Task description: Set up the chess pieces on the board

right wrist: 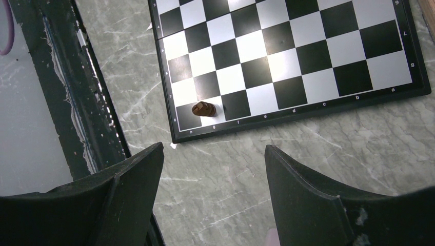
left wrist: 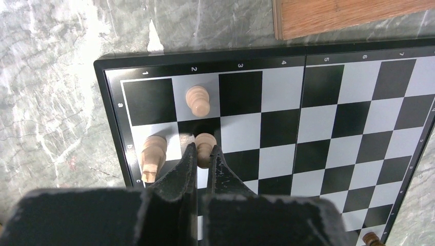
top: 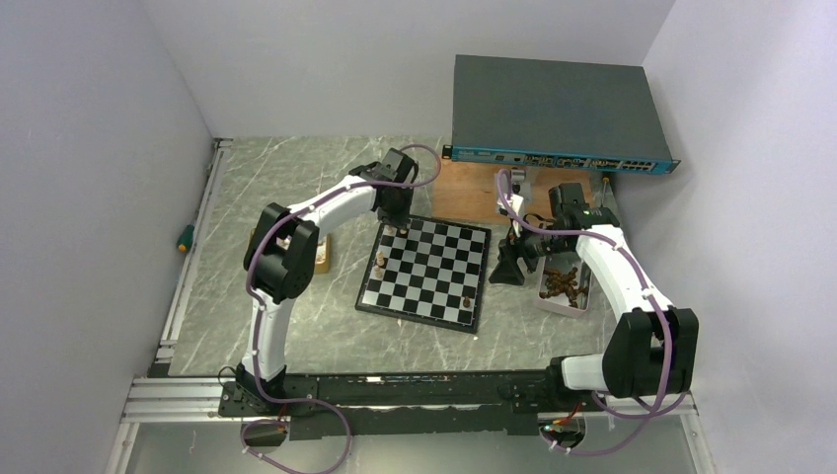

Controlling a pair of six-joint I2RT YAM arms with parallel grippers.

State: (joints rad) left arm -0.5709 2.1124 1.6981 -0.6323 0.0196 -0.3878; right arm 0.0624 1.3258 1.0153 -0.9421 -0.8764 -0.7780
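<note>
The board lies in the middle of the table. My left gripper hangs over its far left corner, shut on a light tan pawn above the second row of squares. Another light pawn stands one square beyond it. A taller light piece stands in the edge row to the left. My right gripper stays open and holds nothing over the marble just off the board's right edge. A dark brown piece stands in the near corner of the board.
A white tray with several dark pieces sits right of the board, under my right arm. A small tan container lies left of the board. A wooden plank and a grey network switch are behind it.
</note>
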